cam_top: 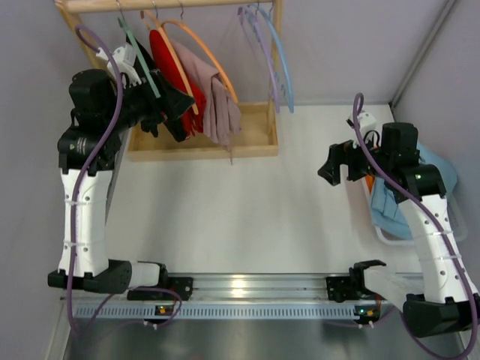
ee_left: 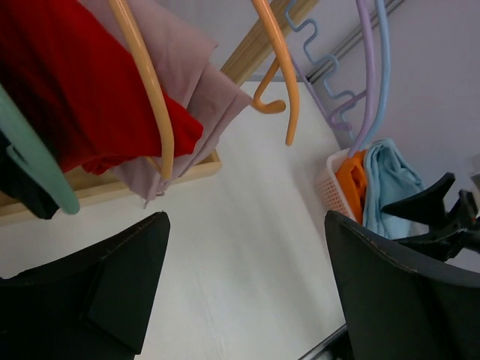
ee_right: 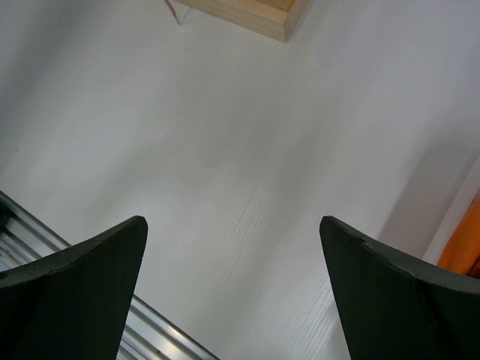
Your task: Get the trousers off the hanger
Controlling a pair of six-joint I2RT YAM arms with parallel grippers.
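Dusty-pink trousers [cam_top: 219, 105] hang draped over the orange hanger [cam_top: 212, 58] on the rail [cam_top: 187, 4], so nothing's off yet. My left gripper [ee_left: 247, 300] gapes wide nearby, holding nothing. My right gripper [ee_right: 232, 292] is open and empty, well apart.

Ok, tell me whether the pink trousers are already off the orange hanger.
No, the trousers hang draped over the orange hanger beside the red garment.

Top view looking down from above, wrist views low, angled across shared table [cam_top: 225, 217]
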